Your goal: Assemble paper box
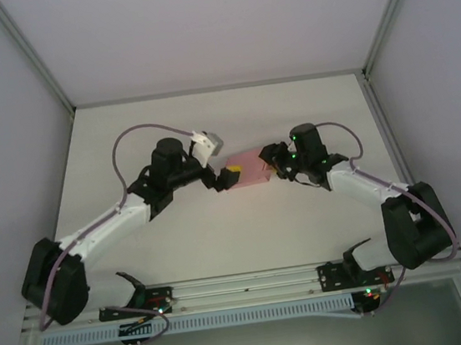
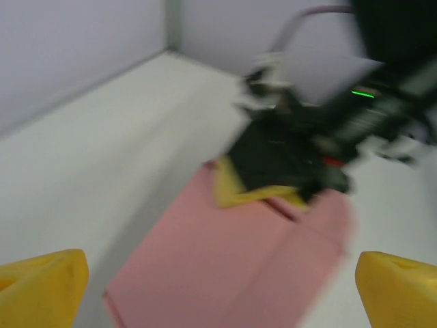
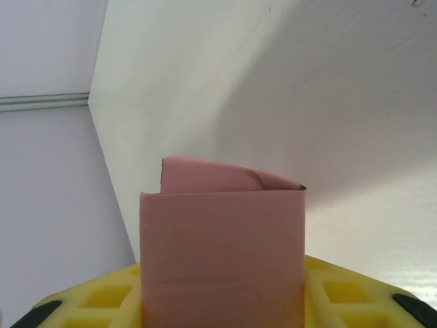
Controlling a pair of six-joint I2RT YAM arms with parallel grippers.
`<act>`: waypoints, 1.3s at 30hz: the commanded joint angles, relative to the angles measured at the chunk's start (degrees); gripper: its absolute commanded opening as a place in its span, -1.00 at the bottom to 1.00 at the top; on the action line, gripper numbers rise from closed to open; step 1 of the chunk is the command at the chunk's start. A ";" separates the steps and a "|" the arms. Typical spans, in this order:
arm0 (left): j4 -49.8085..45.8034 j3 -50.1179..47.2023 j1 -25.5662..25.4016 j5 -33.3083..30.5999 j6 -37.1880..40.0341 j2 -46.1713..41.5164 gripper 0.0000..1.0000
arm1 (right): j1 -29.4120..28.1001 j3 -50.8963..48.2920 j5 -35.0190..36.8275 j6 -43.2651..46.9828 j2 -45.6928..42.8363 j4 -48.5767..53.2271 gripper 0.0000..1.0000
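Observation:
The pink paper box is held above the middle of the table between my two grippers. It is opened out into a rectangular sleeve. My right gripper is shut on its right end; in the right wrist view the paper box stands up between the yellow pads, with a curved flap showing behind its top edge. My left gripper is at the box's left end and open. In the blurred left wrist view its yellow fingertips stand wide apart, on either side of the paper box without touching it.
The white table is walled on three sides by pale panels with metal corner posts. A rail with the arm bases runs along the near edge. Bare tabletop lies behind and in front of the box.

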State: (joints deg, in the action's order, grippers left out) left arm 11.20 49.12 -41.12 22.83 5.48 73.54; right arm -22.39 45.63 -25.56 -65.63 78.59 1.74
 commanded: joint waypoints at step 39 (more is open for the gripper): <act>-11.62 -1.37 -10.64 -31.44 26.04 -1.35 0.04 | 1.21 3.70 -23.31 -21.15 -4.43 4.09 -0.19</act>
State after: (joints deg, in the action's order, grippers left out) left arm -1.15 47.70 -51.88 -6.02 32.14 72.03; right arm -20.25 49.78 -45.39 -85.71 75.79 8.14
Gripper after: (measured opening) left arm 0.543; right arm 0.427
